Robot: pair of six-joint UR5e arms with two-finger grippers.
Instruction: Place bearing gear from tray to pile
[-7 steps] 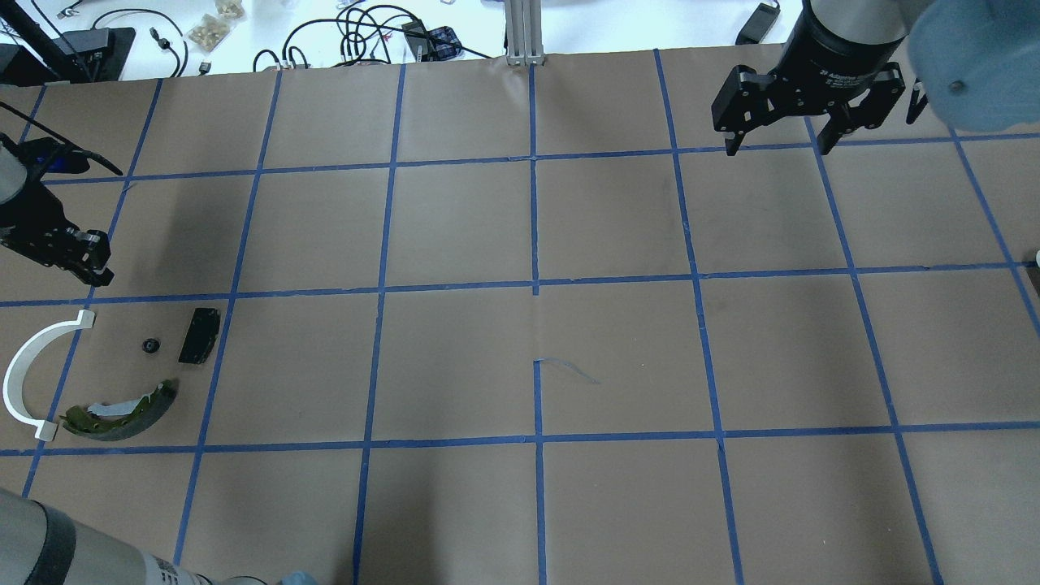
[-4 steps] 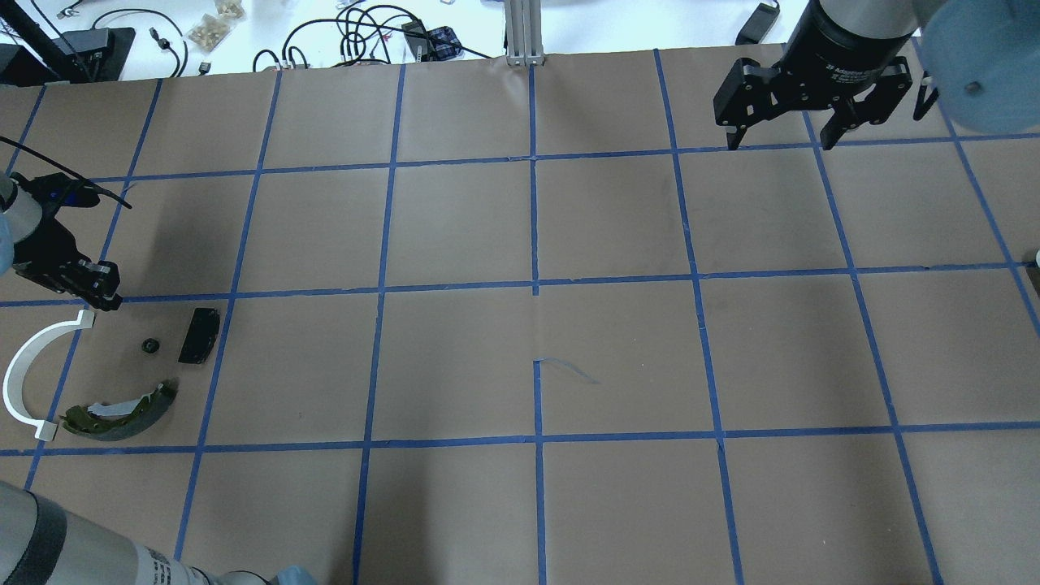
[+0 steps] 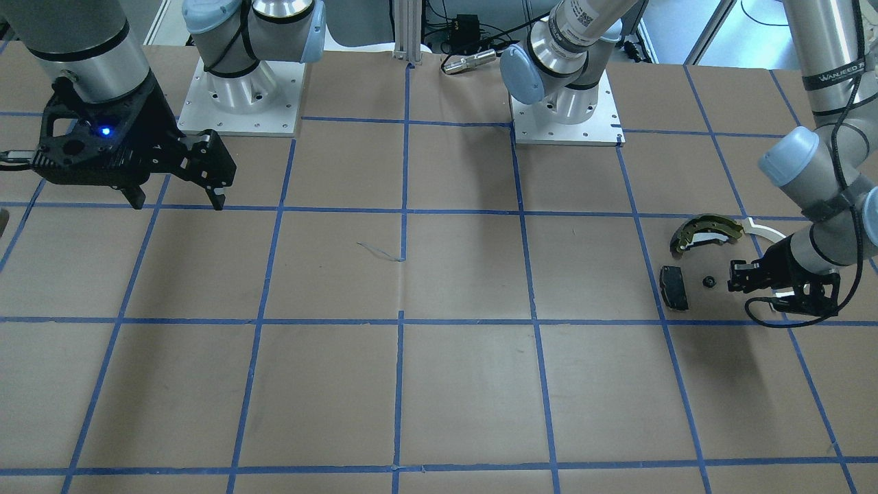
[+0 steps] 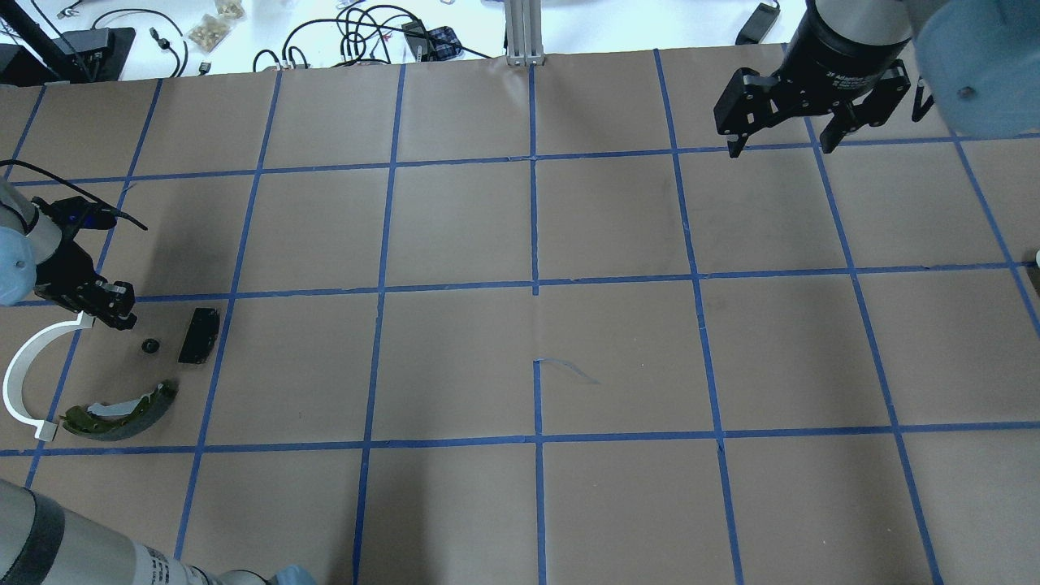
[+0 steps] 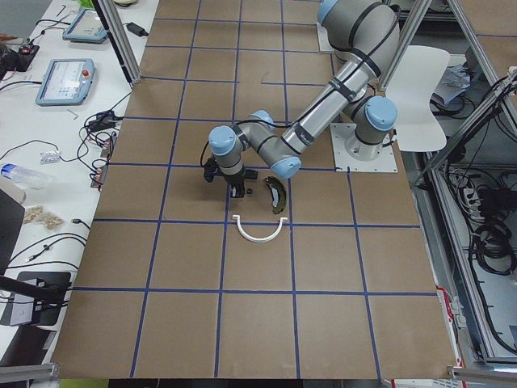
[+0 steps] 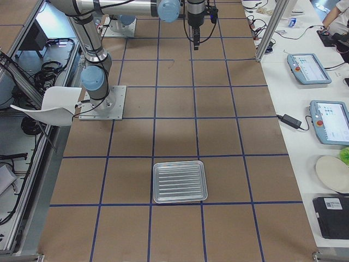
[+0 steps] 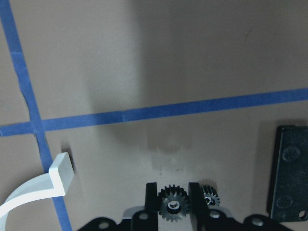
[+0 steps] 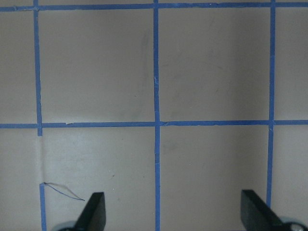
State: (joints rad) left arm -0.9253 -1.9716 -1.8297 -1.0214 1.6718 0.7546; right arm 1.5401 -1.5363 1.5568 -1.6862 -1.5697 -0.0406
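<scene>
In the left wrist view my left gripper (image 7: 173,192) is shut on a small black bearing gear (image 7: 173,208). It hovers low at the pile's edge (image 4: 114,309), also seen in the front view (image 3: 737,278). The pile holds a white arc strip (image 4: 24,366), an olive-gold brake shoe (image 4: 122,413), a black brake pad (image 4: 199,335) and a second small black gear (image 4: 149,345) lying on the paper just beyond the held one (image 7: 210,193). My right gripper (image 4: 782,134) is open and empty at the far right. The metal tray (image 6: 180,181) looks empty.
The table is brown paper with a blue tape grid (image 4: 535,284). Cables and boxes lie past the far edge (image 4: 357,32). The arm bases (image 3: 562,103) stand at the robot's side. Tablets sit on a side bench (image 6: 332,120).
My left gripper has moved toward the pile, nearer the white strip's end and the loose gear. The right gripper has barely shifted.
</scene>
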